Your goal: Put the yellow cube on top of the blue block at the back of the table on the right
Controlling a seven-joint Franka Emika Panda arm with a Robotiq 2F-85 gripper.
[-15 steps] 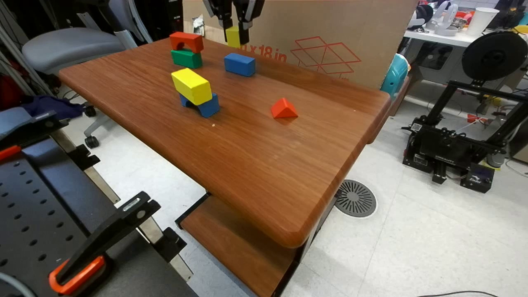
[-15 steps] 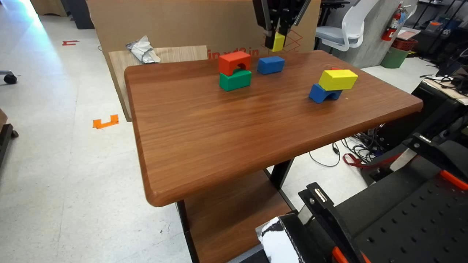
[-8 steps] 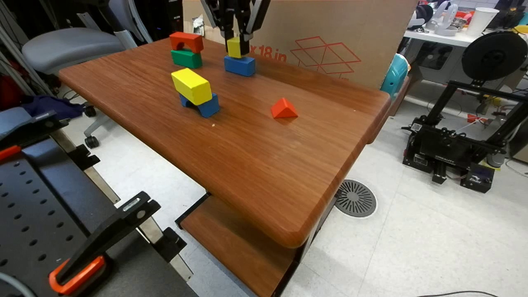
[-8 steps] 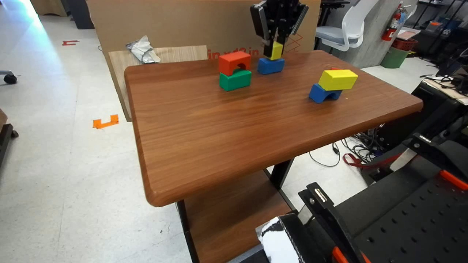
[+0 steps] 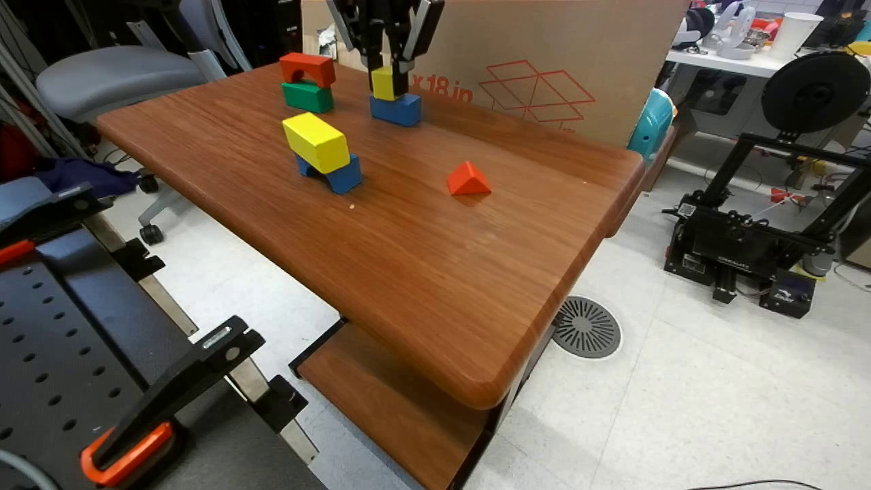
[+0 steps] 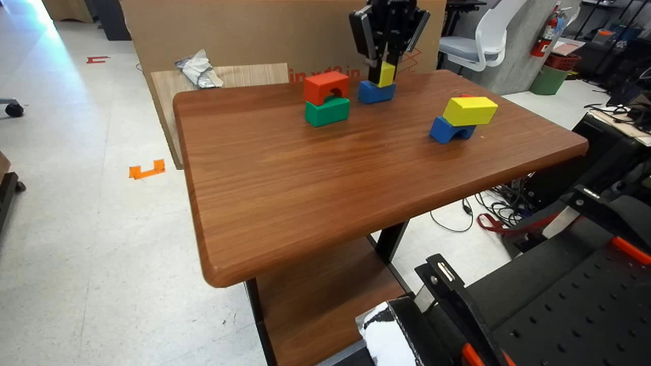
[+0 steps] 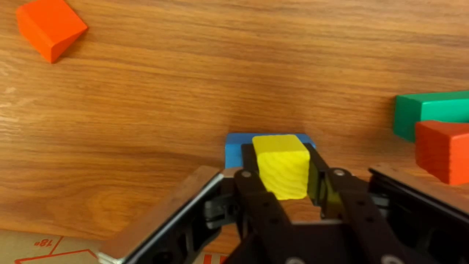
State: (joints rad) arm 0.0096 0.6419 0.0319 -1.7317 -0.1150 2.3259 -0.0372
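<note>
Wrist view: claw (image 7: pixel 281 152) pinches the yellow cube (image 7: pixel 283 168); blue block (image 7: pixel 233 153) below it, ends showing past the cube. Orange-red wedge (image 7: pixel 51 27) at ten o'clock from the cube, red arch (image 7: pixel 441 150) at three. In both exterior views the cube sits at the blue block's top face, seemingly touching; exact contact hard to tell. In an exterior view, long yellow block (image 5: pixel 316 141) on a blue arch (image 5: pixel 345 175) lies at eight o'clock from the blue block; red arch rides the green block (image 5: pixel 307 98) between nine and ten. Brown table (image 5: pixel 435 272) beneath all.
</note>
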